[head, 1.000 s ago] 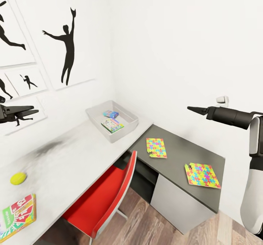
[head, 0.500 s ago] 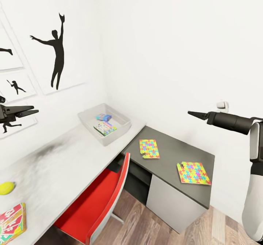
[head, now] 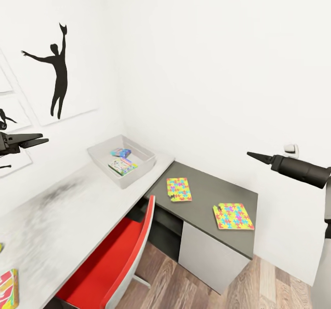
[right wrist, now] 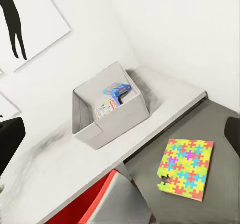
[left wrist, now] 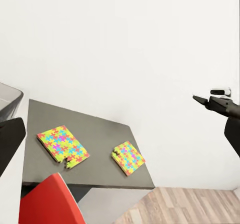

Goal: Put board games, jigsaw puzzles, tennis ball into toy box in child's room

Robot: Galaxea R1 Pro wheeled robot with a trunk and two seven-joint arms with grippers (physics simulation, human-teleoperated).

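The grey toy box [head: 138, 162] stands at the far end of the pale table [head: 69, 217]. A blue board game [head: 120, 152] and a green-edged one [head: 122, 165] lie inside it. Two jigsaw puzzles [head: 179, 189] [head: 233, 216] lie flat on the dark lower section [head: 207, 198]. A corner of the SKIP-BO box [head: 8, 288] shows at the bottom left. My left gripper [head: 46, 140] hangs open above the table's left side. My right gripper [head: 249, 153] hovers open, high to the right of the puzzles. Nothing sits between either pair of fingers [left wrist: 10, 139] [right wrist: 7, 144].
A red chair [head: 115, 263] is pushed in under the table in front of the toy box. White walls meet in a corner behind the table, with black silhouette posters [head: 57, 74] on the left wall. Wooden floor [head: 239, 290] lies below.
The camera has turned right, so the table, toy box and puzzles have slid left in the picture and the tennis ball has slipped past the left edge. The left arm keeps its pose, but the right arm has moved right and down in the picture.
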